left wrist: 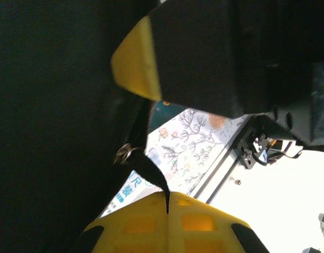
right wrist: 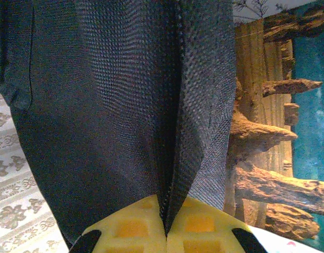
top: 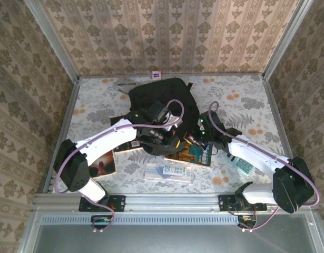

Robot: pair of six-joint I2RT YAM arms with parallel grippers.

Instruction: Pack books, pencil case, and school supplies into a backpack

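The black backpack (top: 162, 100) lies at the middle back of the table. My left gripper (top: 169, 138) is at its near edge, shut on a thin black zip pull (left wrist: 148, 171) that runs down between the yellow fingers (left wrist: 135, 224). My right gripper (top: 200, 133) is at the backpack's right near corner, shut on a pinched fold of its dark woven fabric (right wrist: 167, 158). The brown-and-teal book (top: 196, 154) lies just beneath it, its cover (right wrist: 267, 132) beside the fabric. A dark book with an orange glow (top: 104, 163) lies near left. A black book (top: 126, 145) is partly under the left arm.
A clear flat pack of rulers with blue print (top: 167, 172) lies at the near middle. A teal textured block (top: 242, 166) sits beside the right arm. A small pink-white packet (top: 156, 75) rests against the back wall. Metal rails edge the table.
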